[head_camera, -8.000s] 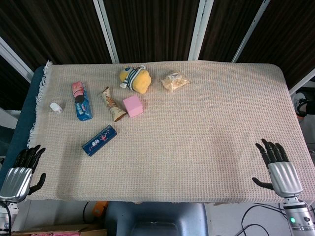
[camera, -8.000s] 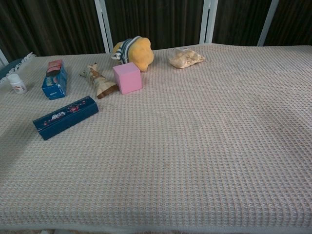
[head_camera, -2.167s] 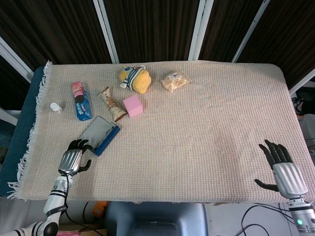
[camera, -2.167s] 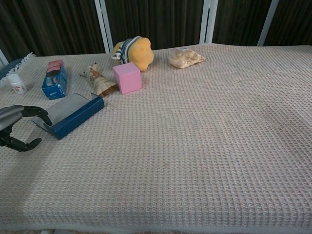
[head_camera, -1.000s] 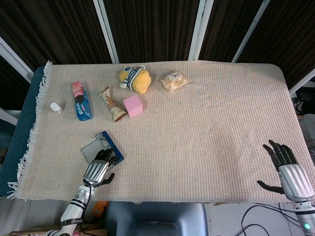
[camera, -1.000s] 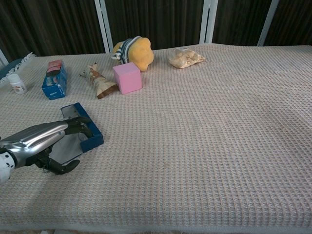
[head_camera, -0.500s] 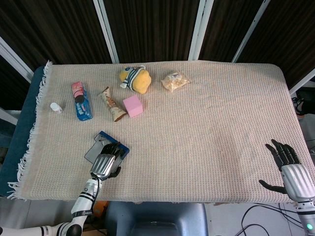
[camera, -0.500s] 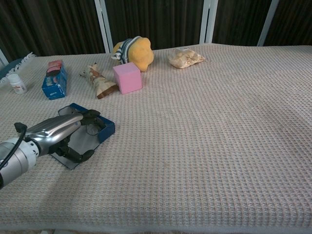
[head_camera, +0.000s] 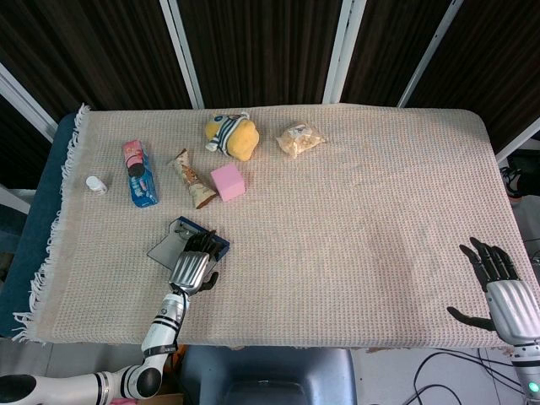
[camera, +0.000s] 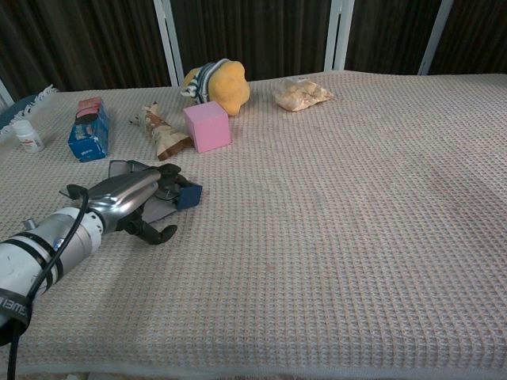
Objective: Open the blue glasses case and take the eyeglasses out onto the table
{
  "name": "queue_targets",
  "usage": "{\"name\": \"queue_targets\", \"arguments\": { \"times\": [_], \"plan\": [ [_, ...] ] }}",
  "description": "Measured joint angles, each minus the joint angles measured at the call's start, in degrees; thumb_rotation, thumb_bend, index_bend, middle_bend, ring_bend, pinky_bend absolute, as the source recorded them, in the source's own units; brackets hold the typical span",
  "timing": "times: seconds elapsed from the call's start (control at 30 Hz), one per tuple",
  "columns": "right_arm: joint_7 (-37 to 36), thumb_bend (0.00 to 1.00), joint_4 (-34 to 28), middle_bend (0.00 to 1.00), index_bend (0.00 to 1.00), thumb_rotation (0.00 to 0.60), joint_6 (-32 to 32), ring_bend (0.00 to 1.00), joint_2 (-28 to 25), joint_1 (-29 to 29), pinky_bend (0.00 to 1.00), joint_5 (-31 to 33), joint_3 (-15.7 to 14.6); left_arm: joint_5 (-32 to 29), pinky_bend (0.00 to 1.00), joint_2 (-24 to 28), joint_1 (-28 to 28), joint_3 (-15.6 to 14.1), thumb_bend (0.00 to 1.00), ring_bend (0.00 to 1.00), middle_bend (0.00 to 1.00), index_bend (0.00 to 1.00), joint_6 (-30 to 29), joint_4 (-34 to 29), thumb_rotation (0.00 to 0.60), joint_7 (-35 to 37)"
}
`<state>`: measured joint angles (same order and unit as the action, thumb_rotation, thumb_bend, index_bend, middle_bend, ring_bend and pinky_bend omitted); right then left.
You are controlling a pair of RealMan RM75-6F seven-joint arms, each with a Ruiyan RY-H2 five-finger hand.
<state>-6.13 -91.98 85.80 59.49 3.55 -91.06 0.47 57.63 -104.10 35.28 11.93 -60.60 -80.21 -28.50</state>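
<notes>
Currently your left hand (head_camera: 191,268) sits lower left of the head view, fingers curled down over the open blue glasses case (head_camera: 187,240), touching its near end. Chest view puts that hand (camera: 135,194) on top of the case (camera: 187,195), left of centre. I can't tell whether it's actually holding the eyeglasses; they're hidden under the fingers. The case's grey lid is tilted up off the cloth (head_camera: 354,211).

Your right hand (head_camera: 504,295) is at the lower right edge of the head view, fingers spread, holding nothing, well apart from everything.

Upper left holds the rest: pink cube (head_camera: 227,181), yellow plush toy (head_camera: 231,135), snack bag (head_camera: 299,139), blue packet (head_camera: 140,175), small white bottle (head_camera: 96,184).
</notes>
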Motion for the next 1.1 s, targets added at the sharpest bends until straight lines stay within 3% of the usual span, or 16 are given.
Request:
{"name": "queue_targets", "arguments": {
  "times": [0.43,0.8,1.1],
  "plan": [
    [-0.14,0.2,-0.09,0.0,0.0,0.6,0.1,0.0,-0.04,-0.03,0.0,-0.33,-0.03,-1.19,0.05,0.1,0.51,-0.25,0.37,0.0,0.0,0.19,-0.65,-0.59,0.6,-0.99],
    [-1.3,0.2,0.09,0.0,0.0,0.6,0.32,0.0,-0.42,-0.07,0.0,-0.77,-0.11,-2.05,0.05,0.89,0.71,-1.57,0.37,0.0,0.0,0.19,-2.09,-5.37,0.6,-3.9],
    [-2.35,0.2,0.39,0.0,0.0,0.6,1.1,0.0,-0.72,-0.4,0.0,-1.15,-0.17,-3.76,0.05,-1.22,2.62,0.0,0.37,0.0,0.0,0.19,-2.08,-2.65,0.6,-5.37]
  ]
}}
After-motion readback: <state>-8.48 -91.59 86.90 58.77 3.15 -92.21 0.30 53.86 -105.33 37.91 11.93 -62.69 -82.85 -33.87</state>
